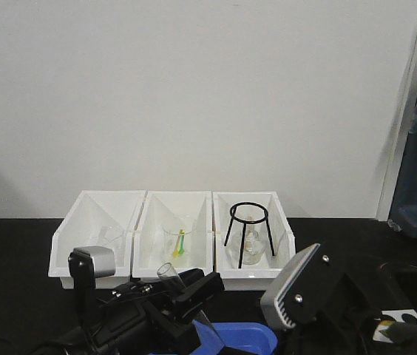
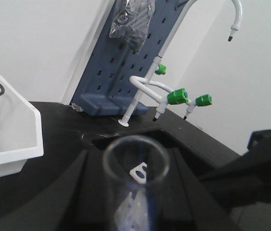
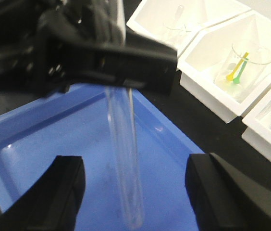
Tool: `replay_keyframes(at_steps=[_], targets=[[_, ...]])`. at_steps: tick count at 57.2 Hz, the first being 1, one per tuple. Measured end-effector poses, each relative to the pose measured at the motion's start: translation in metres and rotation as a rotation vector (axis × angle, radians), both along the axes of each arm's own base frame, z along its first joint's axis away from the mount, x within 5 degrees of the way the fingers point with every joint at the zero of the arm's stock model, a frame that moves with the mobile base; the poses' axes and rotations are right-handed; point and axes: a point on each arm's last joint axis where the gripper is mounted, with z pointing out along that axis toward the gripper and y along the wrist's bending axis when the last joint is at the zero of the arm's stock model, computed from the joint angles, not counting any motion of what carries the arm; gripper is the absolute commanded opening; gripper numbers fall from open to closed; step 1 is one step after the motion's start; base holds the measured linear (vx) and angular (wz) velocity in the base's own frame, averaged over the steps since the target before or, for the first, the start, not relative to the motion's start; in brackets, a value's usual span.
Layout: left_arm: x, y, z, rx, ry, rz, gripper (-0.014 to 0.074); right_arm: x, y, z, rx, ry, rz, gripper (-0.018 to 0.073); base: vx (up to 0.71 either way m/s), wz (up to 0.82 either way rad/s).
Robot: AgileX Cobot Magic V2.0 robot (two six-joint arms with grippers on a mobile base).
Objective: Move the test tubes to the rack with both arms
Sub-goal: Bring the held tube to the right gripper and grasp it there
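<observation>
**Exterior front view.** The left gripper (image 1: 182, 292) is clamped on one test tube (image 1: 170, 275). The tube's open rim tilts up out of the jaws toward the three white bins (image 1: 105, 214) beyond. A blue tray (image 1: 249, 342) lies directly beneath. The right arm (image 1: 334, 303) stands close beside, its grey module (image 1: 291, 290) turned toward the tube; its jaws are hidden here. One bin holds a beaker (image 1: 177, 240) with yellow and green pieces, and another holds a black tripod ring (image 1: 248, 222).

**Left wrist view.** The tube's rim fills the near field just ahead of the gripper. A bin corner lies off to one side. A pegboard (image 2: 121, 72) and green-knobbed taps (image 2: 176, 96) stand well beyond.

**Right wrist view.** The right gripper (image 3: 133, 195) is spread wide. Its fingers (image 3: 49, 192) flank the tube's rounded lower end, apart from the glass on both sides. The tube hangs from the left gripper above, over the tray floor; whether it touches the floor cannot be told.

**Progress (judged).** One tube is lifted and offered for hand-over. A white rack shows only in part and no tube is seen seated, so the right-hand grasp, the left-hand release and the carry to the rack all remain.

**Room.** There is open space on both sides of the tube between the spread fingers. The tray rim below and the bin fronts ahead are the nearest edges. The tightest spot is between the two grippers themselves
</observation>
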Motion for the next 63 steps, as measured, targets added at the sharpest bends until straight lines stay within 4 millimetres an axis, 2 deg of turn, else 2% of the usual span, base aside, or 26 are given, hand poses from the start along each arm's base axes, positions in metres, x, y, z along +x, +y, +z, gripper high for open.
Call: replay_keyframes(at_steps=[11,18,49,63], targets=[[-0.004,-0.004,-0.001,0.024,-0.041,-0.065,-0.0004,0.02,0.01,0.002,0.004,-0.011,-0.023,0.0515,0.0,0.0],[-0.005,-0.004,-0.001,0.023,-0.044,-0.068,-0.0004,0.026,0.016,-0.002,-0.004,0.01,-0.011,0.0515,0.0,0.0],[-0.005,-0.004,-0.001,0.006,-0.019,-0.078,-0.0004,0.035,0.025,-0.022,-0.043,0.084,0.009,0.0515,0.0,0.0],[-0.008,-0.006,-0.002,0.027,-0.03,-0.109,-0.0004,0.036,0.026,-0.025,-0.045,0.101,0.014,0.0465,0.0,0.0]])
